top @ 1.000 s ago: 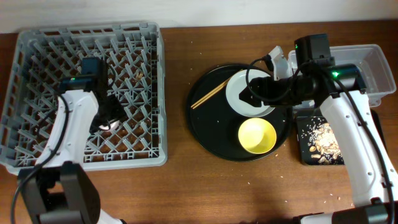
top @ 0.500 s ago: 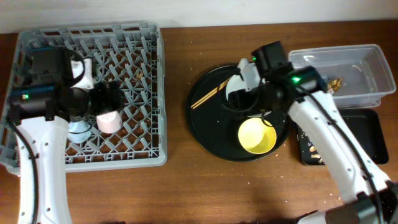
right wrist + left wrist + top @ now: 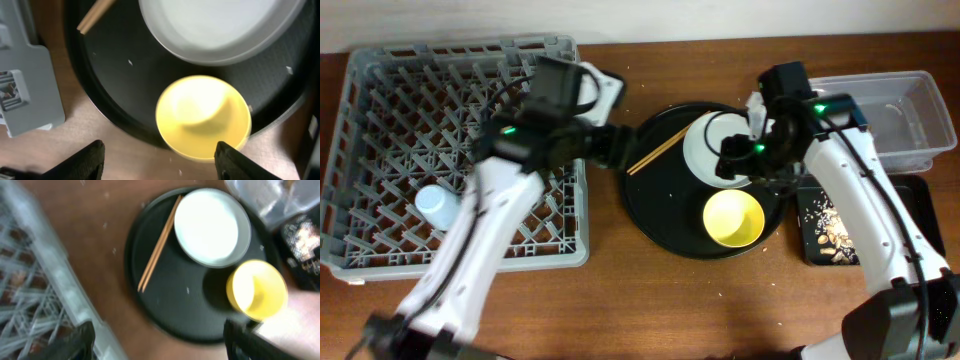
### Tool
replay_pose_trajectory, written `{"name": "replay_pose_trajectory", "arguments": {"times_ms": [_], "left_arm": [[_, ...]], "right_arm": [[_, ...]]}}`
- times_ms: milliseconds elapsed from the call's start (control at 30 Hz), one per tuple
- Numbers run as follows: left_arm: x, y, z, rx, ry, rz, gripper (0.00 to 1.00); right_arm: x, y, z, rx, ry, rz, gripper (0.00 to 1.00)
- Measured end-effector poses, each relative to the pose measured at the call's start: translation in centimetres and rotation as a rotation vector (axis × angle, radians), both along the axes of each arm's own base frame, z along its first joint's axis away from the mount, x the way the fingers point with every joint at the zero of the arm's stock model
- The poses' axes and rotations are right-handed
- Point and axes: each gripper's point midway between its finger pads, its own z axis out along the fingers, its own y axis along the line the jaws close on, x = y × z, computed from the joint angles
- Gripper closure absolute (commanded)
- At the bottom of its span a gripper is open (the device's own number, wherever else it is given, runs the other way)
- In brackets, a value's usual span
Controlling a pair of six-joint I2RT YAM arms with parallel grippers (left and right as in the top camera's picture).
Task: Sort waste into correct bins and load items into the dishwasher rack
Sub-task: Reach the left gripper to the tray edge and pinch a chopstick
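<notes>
Layout: plate (image 3: 698, 140), yellow bowl (image 3: 733, 217) and chopsticks (image 3: 655, 153) on round black tray (image 3: 650, 215) right of rack (image 3: 380, 80), probably awaiting loading; blue cup (image 3: 438, 207) in rack | left gripper (image 3: 159, 337): wide apart, empty, over the tray's left edge by chopsticks, apparently lining up on them | right gripper (image 3: 159, 152): wide apart, empty, above yellow bowl

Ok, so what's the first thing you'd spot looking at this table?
The bright yellow bowl jumps out, sitting on the round black tray mid-table beside a pale plate and chopsticks. On the left, the big grey rack fills that side, with a small blue cup inside.
</notes>
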Motion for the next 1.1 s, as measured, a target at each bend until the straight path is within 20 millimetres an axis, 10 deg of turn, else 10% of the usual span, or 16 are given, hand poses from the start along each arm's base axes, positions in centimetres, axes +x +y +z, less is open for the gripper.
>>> {"name": "replay_pose_trajectory", "arguments": {"times_ms": [167, 300, 700, 1000, 1100], "left_arm": [[5.8, -7.4, -11.7, 0.109, -0.005, -0.107, 0.54], [7.5, -8.2, -18.5, 0.161, 0.03, -0.109, 0.7], [8.8, -8.5, -23.3, 0.213, 0.01, -0.149, 0.72], [7.8, -7.7, -22.8, 0.252, 0.062, -0.149, 0.7], [8.1, -7.6, -22.6, 0.255, 0.05, -0.145, 0.84]], "right_arm": [[0.5, -3.3, 0.0, 0.009, 0.014, -0.102, 0.03], [0.4, -3.3, 0.0, 0.012, 0.019, -0.102, 0.02], [0.4, -3.3, 0.0, 0.012, 0.018, -0.102, 0.02], [0.4, -3.3, 0.0, 0.012, 0.018, -0.101, 0.01], [0.4, -3.3, 0.0, 0.012, 0.018, -0.102, 0.02]]}}
